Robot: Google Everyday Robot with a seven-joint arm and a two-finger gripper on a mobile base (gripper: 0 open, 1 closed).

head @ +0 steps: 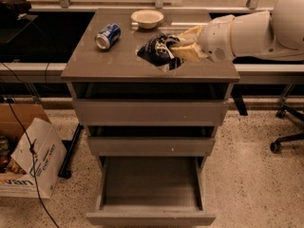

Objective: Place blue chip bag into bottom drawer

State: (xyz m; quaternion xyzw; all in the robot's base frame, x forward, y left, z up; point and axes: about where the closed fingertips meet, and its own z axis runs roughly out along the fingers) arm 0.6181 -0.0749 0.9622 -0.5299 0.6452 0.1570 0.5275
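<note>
The blue chip bag (156, 50), dark blue and crumpled with white print, hangs in my gripper (179, 47) a little above the middle of the cabinet top. The gripper reaches in from the right on a white arm, and its tan fingers (186, 52) are shut on the bag's right end. The bottom drawer (151, 216) is pulled out below, and its grey tray shows nothing inside. The two shallower drawers above it are partly open.
A blue soda can (108, 35) lies on its side at the top's left. A white bowl (147, 18) stands at the back. A cardboard box with white sides sits on the floor at left, with cables nearby. An office chair base (287, 136) is at right.
</note>
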